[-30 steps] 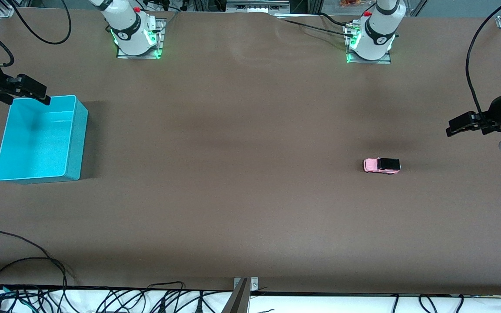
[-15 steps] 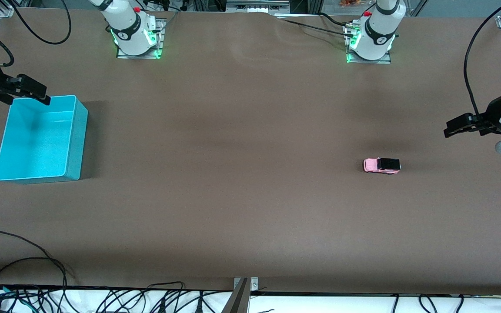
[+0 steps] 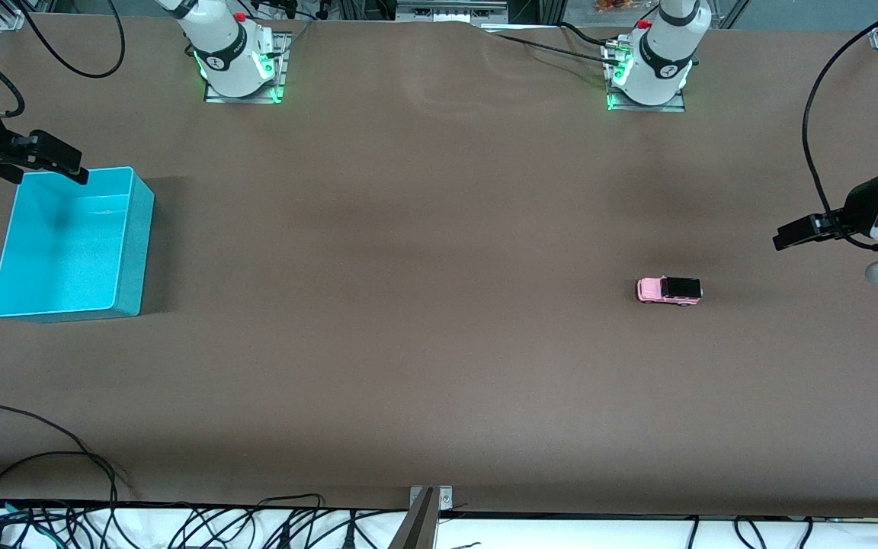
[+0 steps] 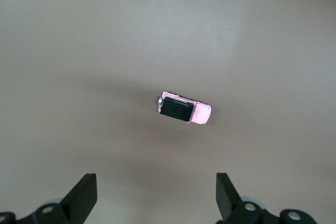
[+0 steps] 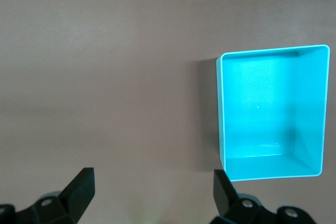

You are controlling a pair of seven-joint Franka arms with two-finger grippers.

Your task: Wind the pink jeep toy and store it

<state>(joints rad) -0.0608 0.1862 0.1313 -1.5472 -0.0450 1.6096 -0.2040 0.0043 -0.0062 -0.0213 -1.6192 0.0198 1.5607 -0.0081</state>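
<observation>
Pink jeep toy [image 3: 668,290] sits untouched on the table; both grippers' jaws spread wide, no readable writing.

Matt brown table [image 3: 424,305]; glossy plastic bin [image 3: 134,252].

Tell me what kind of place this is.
Most likely a robotics lab bench: two arms bolted to a brown-covered table, loose cables along its edge, and only a pink jeep toy and a turquoise bin set out.
</observation>
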